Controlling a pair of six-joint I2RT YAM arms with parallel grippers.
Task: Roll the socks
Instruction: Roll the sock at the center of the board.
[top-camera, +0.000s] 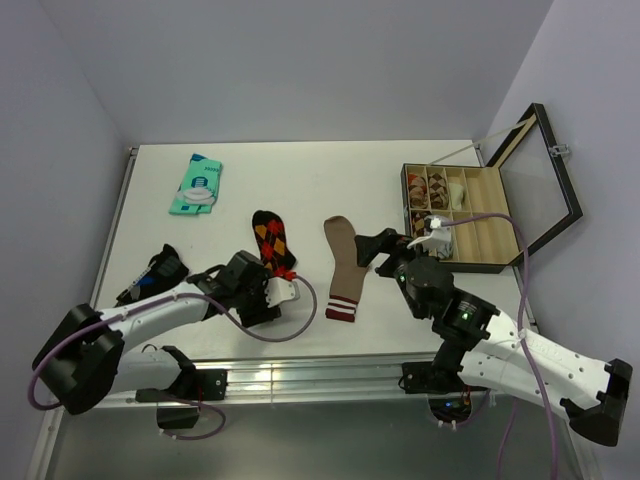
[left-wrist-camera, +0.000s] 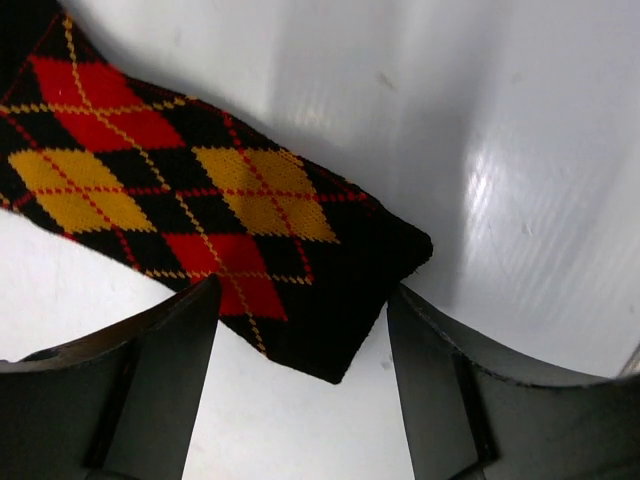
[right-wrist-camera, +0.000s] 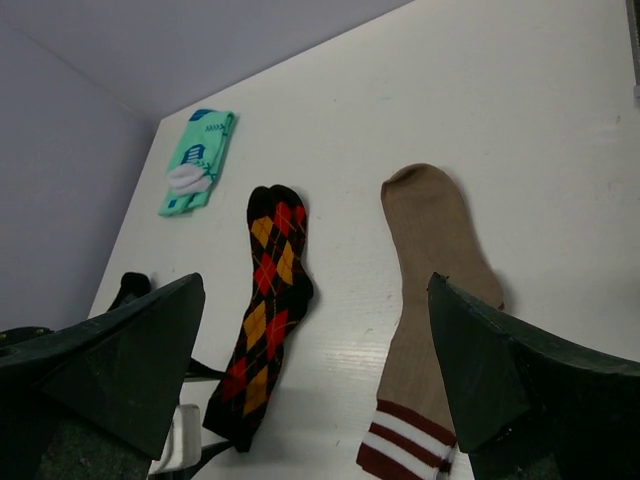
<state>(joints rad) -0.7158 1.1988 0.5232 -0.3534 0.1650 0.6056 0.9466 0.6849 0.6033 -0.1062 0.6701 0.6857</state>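
Note:
The black argyle sock (top-camera: 271, 240) lies flat left of centre, cuff toward me. The tan sock (top-camera: 345, 262) with a maroon, white-striped cuff lies flat beside it on the right. My left gripper (top-camera: 281, 287) is open and low at the argyle cuff. In the left wrist view the argyle sock's (left-wrist-camera: 200, 200) cuff corner lies between the spread fingers (left-wrist-camera: 170, 360) of that gripper (left-wrist-camera: 302, 292), ungrasped. My right gripper (top-camera: 372, 248) is open and empty, raised just right of the tan sock. The right wrist view shows the gripper (right-wrist-camera: 315, 285) above the argyle sock (right-wrist-camera: 268, 310) and the tan sock (right-wrist-camera: 430, 260).
A teal flat packet (top-camera: 197, 185) lies at the back left and also shows in the right wrist view (right-wrist-camera: 195, 160). An open compartment box (top-camera: 480, 215) with its lid up stands at the right. A black item (top-camera: 157, 272) lies near the left edge.

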